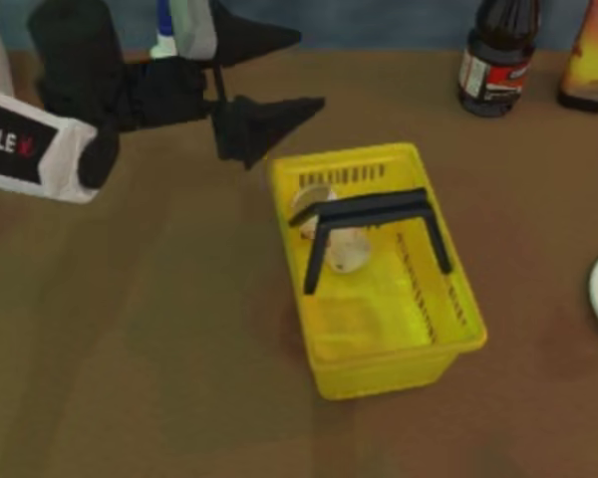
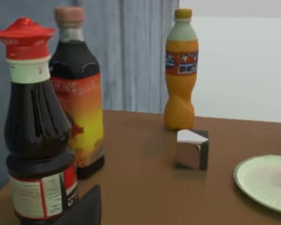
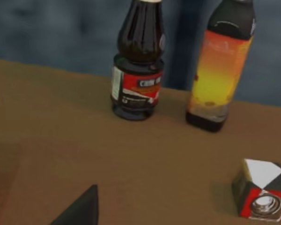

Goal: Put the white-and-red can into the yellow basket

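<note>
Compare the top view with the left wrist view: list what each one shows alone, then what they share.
Only the top view shows the yellow basket with the white-and-red can lying inside it under the dark handle, and the left gripper with its jaws open, just beyond the basket's far left corner. Only the left wrist view shows the orange soda bottle and a small silver carton. Both show the brown table, the dark red-capped bottle, the orange-labelled bottle and the pale plate.
</note>
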Motion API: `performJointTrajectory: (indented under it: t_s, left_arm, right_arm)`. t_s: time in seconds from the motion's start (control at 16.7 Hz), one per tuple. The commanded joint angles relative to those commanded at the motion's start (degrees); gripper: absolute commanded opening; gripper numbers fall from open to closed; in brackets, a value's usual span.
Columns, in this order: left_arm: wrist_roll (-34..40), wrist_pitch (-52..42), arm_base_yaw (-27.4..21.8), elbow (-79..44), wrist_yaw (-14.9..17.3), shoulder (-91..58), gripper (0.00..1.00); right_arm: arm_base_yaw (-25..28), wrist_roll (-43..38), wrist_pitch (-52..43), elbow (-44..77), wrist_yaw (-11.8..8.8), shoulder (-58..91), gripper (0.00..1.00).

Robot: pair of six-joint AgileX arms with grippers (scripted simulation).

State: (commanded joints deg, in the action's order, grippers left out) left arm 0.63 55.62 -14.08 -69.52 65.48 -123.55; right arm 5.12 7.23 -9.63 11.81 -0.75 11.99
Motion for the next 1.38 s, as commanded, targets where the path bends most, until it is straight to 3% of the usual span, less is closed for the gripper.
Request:
performJointTrajectory:
  t_s: [0.3, 0.78, 0.96, 1.2, 1.38]
  left_arm:
    - [3.93, -10.38, 4.58, 10.0, -13.58, 25.82, 1.0]
    - [5.97, -35.32, 11.54, 39.49, -41.61, 78.66, 1.0]
    - [4.51, -43.49, 13.25, 50.63, -50.78, 96.5, 1.0]
    - [1.69, -51.25, 14.63, 62.32, -59.97, 114.19, 1.0]
    - [-0.07, -54.72, 15.13, 67.97, -64.32, 121.62, 1.0]
  right_arm:
    - [7.36, 12.02, -16.5, 23.56, 0.06, 24.3, 1.0]
    - [20.49, 34.58, -47.89, 71.57, 0.98, 74.79, 1.0]
    - [25.01, 42.13, -58.27, 87.76, 1.14, 91.95, 1.0]
    - [29.85, 49.9, -68.78, 103.64, 1.11, 108.52, 1.0]
    - [32.12, 53.4, -73.46, 110.22, 1.01, 115.53, 1.0]
